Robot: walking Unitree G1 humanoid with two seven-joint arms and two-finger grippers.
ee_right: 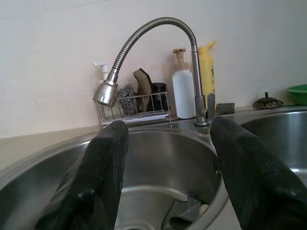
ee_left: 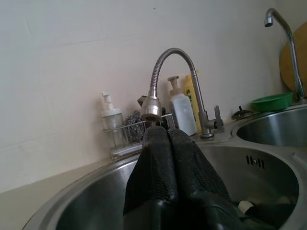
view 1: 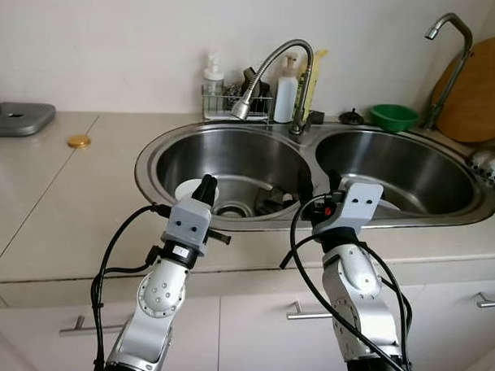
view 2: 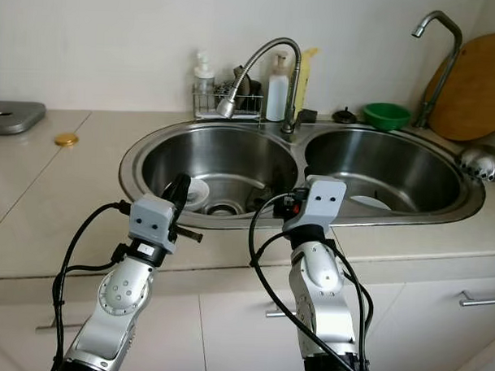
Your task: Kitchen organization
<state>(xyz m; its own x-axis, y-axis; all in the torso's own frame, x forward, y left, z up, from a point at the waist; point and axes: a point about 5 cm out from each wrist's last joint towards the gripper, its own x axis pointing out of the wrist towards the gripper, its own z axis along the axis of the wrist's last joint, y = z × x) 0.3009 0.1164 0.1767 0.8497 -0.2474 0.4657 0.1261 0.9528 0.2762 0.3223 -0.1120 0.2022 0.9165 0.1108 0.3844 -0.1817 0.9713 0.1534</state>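
A steel double sink (view 1: 146,162) is set into the beige counter before me. In its left basin lie a white bowl (view 1: 188,189) and a dark cloth (view 1: 276,204). A white plate (view 2: 369,202) lies in the right basin. My left gripper (ee_left: 165,132) is shut with nothing in it, raised over the front rim of the left basin, near the bowl. My right gripper (ee_right: 168,139) is open and empty, held above the front rim where the two basins meet. A flexible steel faucet (view 1: 272,60) arches over the left basin.
Behind the sink stand a wire rack (view 1: 226,105) with a scrubber and soap bottles, a green bowl (view 1: 394,117), a second tap and a round wooden board (view 1: 482,92). A gold lid (view 1: 78,140) lies on the left counter. A metal strainer (view 1: 488,161) sits far right.
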